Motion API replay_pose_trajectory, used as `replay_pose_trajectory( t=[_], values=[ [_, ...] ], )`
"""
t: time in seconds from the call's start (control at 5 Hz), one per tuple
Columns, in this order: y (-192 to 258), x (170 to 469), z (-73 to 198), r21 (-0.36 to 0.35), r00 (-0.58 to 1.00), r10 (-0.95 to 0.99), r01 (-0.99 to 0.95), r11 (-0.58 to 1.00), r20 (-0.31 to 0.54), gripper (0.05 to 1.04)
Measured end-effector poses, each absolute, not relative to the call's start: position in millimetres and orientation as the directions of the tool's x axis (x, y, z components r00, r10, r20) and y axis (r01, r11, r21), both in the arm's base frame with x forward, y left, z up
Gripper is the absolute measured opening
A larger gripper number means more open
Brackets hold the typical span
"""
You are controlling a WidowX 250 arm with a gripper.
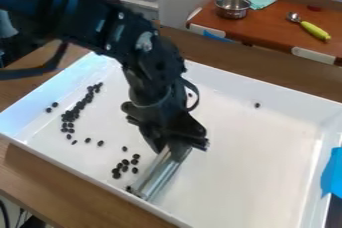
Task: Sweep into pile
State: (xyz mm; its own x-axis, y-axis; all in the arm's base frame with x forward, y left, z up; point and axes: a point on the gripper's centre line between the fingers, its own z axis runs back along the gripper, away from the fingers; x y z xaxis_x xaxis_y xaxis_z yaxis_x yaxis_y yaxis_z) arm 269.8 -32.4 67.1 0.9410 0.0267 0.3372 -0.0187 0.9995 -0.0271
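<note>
My claw (177, 148) grips a shiny metal scraper (159, 174) | dark round beans (69, 116), mostly left | scraper end near edge of white tray (267, 92) | smooth floor spreads right

A reddish-brown table (267, 26) and grey panel (177, 2) stand beyond the wooden counter (73, 187).
</note>
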Motion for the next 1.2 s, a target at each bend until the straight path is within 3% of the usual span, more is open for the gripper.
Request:
replay_pose_trajectory(
  t=[0.6, 1.2],
  values=[
    [25, 269, 67, 0.006, 0.970, 0.039, -0.041, 0.999, 0.242, 0.325],
    [86, 260, 70, -0.020, 0.978, 0.056, -0.053, 0.998, 0.200, 0.325]
  ],
)
